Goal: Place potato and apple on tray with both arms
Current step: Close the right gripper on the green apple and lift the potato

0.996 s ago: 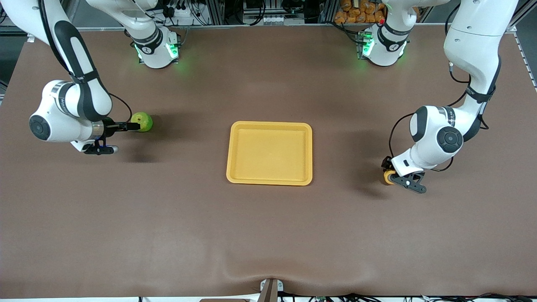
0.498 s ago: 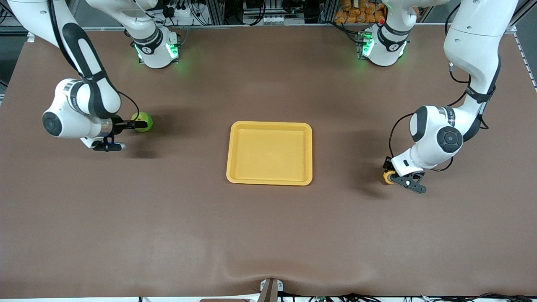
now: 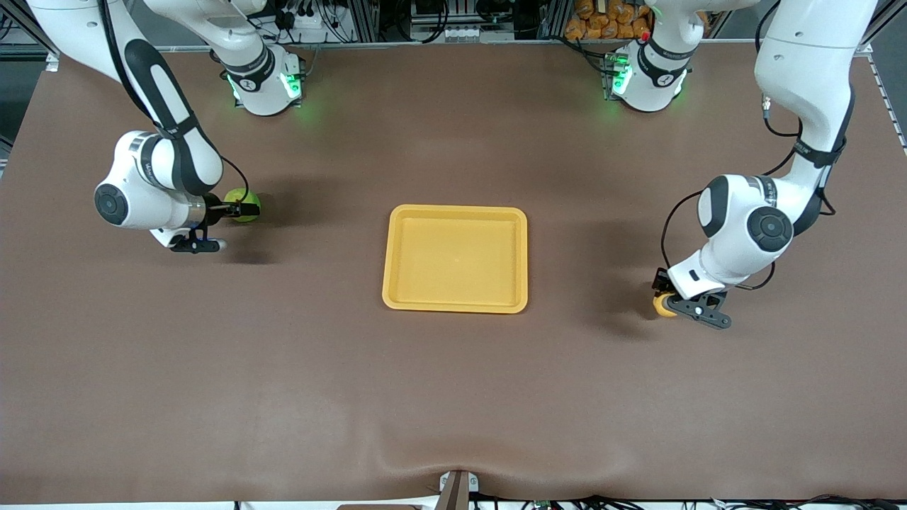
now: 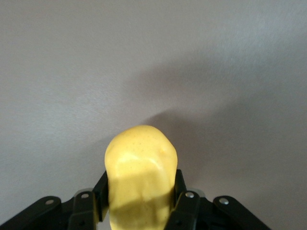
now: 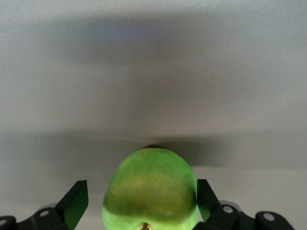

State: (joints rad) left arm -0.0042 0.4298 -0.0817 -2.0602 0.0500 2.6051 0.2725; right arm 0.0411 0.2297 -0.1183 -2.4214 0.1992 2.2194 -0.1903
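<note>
- The left gripper (image 3: pixel 669 303) is clamped on the potato (image 4: pixel 140 179) near the left arm's end of the table, well apart from the tray (image 3: pixel 455 258); its bumpy skin could slip on lifting.
- The right gripper (image 5: pixel 142 199) stands open around the apple (image 5: pixel 150 189), unpinched; a nudge might roll it away.

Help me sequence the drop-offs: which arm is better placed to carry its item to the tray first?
Left. The left gripper is shut on the potato; the right gripper is open, fingers apart from the apple. The tray lies between them.
</note>
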